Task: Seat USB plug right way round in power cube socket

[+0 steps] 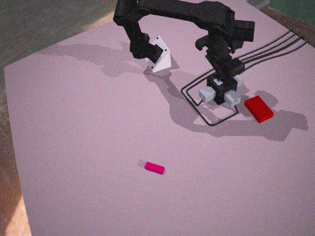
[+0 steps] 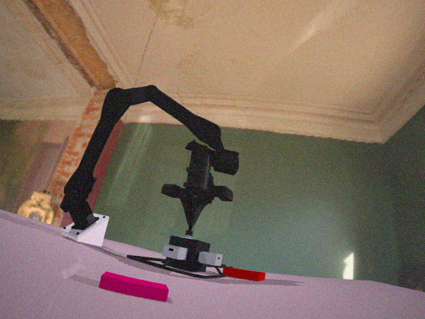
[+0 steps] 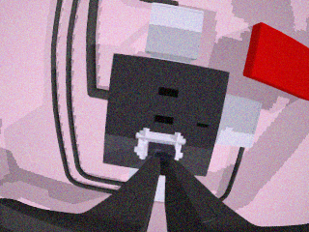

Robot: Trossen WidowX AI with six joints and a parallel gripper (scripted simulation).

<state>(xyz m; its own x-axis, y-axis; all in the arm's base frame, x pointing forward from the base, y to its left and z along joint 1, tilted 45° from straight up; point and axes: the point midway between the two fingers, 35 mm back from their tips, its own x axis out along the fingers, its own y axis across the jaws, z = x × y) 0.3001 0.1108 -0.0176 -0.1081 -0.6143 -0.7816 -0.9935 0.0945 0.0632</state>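
Note:
The black power cube (image 1: 219, 95) (image 2: 197, 248) (image 3: 130, 87) stands upright on the table, with two open slots showing in its top in the wrist view. My gripper (image 2: 189, 228) (image 3: 162, 165) points down over the cube and is shut on the small dark USB plug (image 2: 188, 232) (image 3: 162, 150). The plug is at the cube's top, inside a whitish bracket-like outline (image 3: 160, 137). A little light material shows under the fingertips in the exterior view. The fingers hide most of the plug; its way round and exact depth cannot be told.
Light grey blocks (image 1: 206, 94) (image 2: 210, 258) (image 3: 175, 34) stick out of the cube's sides. Black cables (image 1: 195, 110) (image 2: 151, 263) (image 3: 58, 121) loop around it. A red block (image 1: 259, 107) (image 2: 244, 274) (image 3: 280, 60) lies beside it. A magenta bar (image 1: 154, 167) (image 2: 133, 286) lies farther off.

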